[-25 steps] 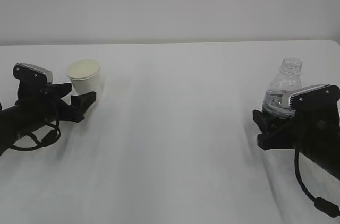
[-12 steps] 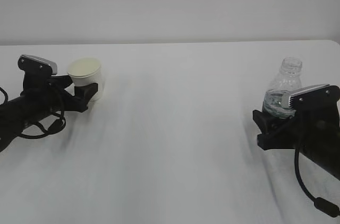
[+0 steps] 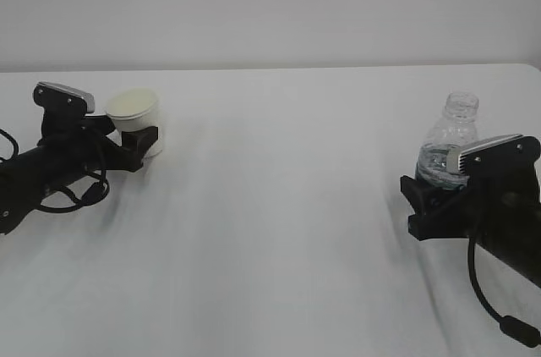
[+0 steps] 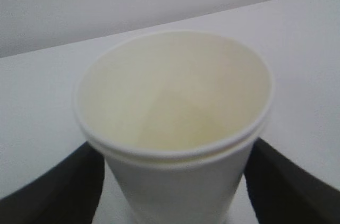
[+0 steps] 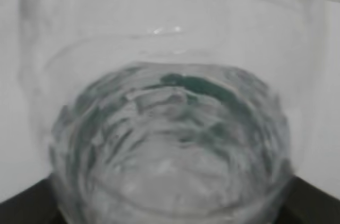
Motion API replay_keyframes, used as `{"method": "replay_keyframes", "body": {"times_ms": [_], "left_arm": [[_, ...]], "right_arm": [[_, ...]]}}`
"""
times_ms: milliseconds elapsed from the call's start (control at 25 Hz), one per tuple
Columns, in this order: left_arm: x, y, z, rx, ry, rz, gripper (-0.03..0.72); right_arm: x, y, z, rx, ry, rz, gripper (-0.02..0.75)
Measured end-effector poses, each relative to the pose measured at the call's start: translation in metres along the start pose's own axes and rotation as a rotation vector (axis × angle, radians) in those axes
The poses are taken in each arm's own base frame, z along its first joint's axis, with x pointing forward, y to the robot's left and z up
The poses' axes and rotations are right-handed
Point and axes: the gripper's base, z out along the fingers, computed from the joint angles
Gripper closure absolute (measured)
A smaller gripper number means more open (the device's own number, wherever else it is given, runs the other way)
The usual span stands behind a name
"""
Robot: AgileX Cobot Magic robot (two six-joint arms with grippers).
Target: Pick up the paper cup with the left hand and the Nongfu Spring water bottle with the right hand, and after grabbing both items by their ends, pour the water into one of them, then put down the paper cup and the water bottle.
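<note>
Looking at the exterior view, we find the black left hand (image 3: 139,147) closed around the small cream paper cup (image 3: 135,116) at left; the black right hand (image 3: 433,200) grips the clear ribbed water bottle (image 3: 448,150) at right.

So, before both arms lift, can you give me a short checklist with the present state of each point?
1. Cup between the left gripper's fingers: ok, one finger on each side.
2. Left fingers pressing the cup wall: cannot tell, contact is not clear.
3. Bottle standing upright in the right gripper: ok.
4. Right fingers gripping the bottle firmly: cannot tell, the body hides them.
5. Water in the bottle, no cap on: ok.
6. Cup empty and upright: ok.
</note>
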Motion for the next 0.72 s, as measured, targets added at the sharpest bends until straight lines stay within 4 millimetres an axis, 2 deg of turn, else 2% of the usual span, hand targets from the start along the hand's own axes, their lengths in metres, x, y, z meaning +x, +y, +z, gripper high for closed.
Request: {"method": "replay_keyframes", "body": {"times_ms": [440, 720], "left_arm": [[0.008, 0.000, 0.005, 0.010, 0.018, -0.016, 0.097], [0.012, -0.003, 0.017, 0.026, 0.007, -0.008, 0.097]], "right_arm": [[0.000, 0.001, 0.000, -0.009, -0.001, -0.004, 0.246], [0.000, 0.001, 0.000, -0.010, -0.001, -0.005, 0.246]]}}
